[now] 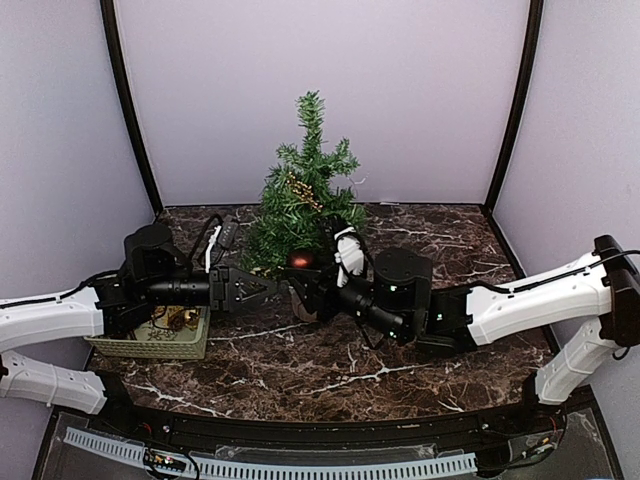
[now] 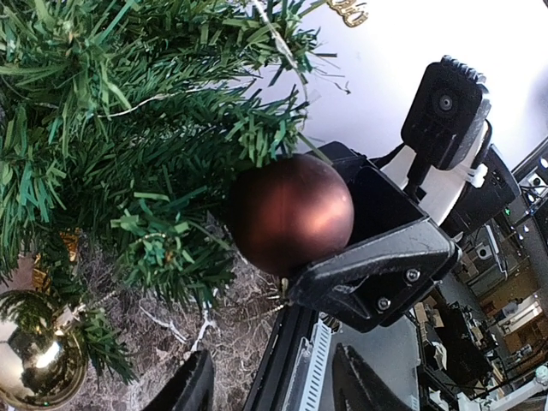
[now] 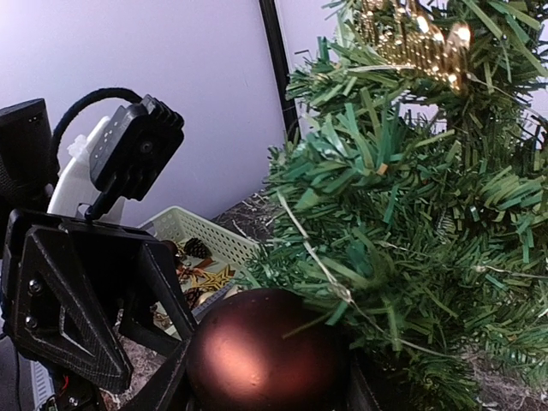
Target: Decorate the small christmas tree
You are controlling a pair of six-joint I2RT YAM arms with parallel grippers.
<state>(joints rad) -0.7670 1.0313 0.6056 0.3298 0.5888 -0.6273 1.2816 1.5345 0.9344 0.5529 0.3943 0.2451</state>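
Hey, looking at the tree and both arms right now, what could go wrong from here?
1. The brown bauble is clamped in the right gripper against a low branch. I can't tell whether its thread is hooked, so releasing might drop it.
2. The open left gripper is close opposite; the two could collide or tip the small christmas tree.
3. Either could knock the gold bauble hanging nearby.

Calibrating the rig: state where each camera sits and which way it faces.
Top external: above the near edge, looking down at the small christmas tree; left arm, right arm show.
Left wrist: beside the tree, facing the brown ball in the right hand; own fingertips below.
Right wrist: beside the branches, facing the left hand and basket; own fingers flank the ball.
Both wrist views share the ball.
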